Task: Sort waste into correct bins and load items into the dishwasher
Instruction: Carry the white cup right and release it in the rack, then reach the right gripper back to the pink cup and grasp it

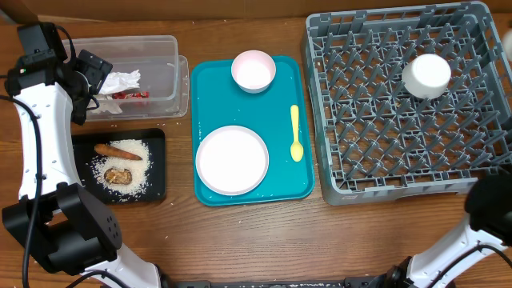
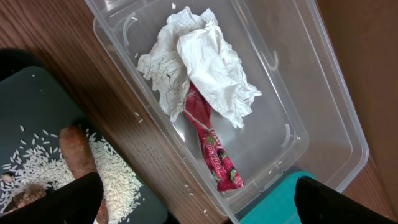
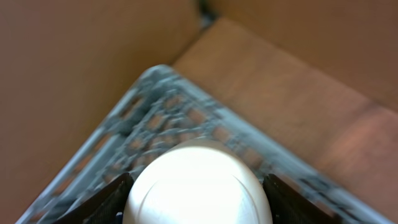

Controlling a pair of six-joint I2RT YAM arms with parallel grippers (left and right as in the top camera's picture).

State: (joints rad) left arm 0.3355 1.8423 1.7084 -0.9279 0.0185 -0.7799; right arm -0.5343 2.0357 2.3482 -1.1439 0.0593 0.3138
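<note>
Brown wood-grain table [image 1: 240,240]. Directly on it, left to right: clear tub [image 1: 160,72] at the back left, black tray [image 1: 156,164] just in front of it, teal tray [image 1: 212,96] in the middle, close beside both, and big grey dish rack [image 1: 384,172] on the right, near the teal tray. A few stray rice grains [image 2: 138,120] lie on bare wood between tub and black tray.

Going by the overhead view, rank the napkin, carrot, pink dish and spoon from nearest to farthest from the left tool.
1. Napkin, in the tub beside the left tool.
2. Carrot, on the black tray next to the tub.
3. Pink dish, at the teal tray's far end.
4. Spoon, along that tray's right side.
</note>
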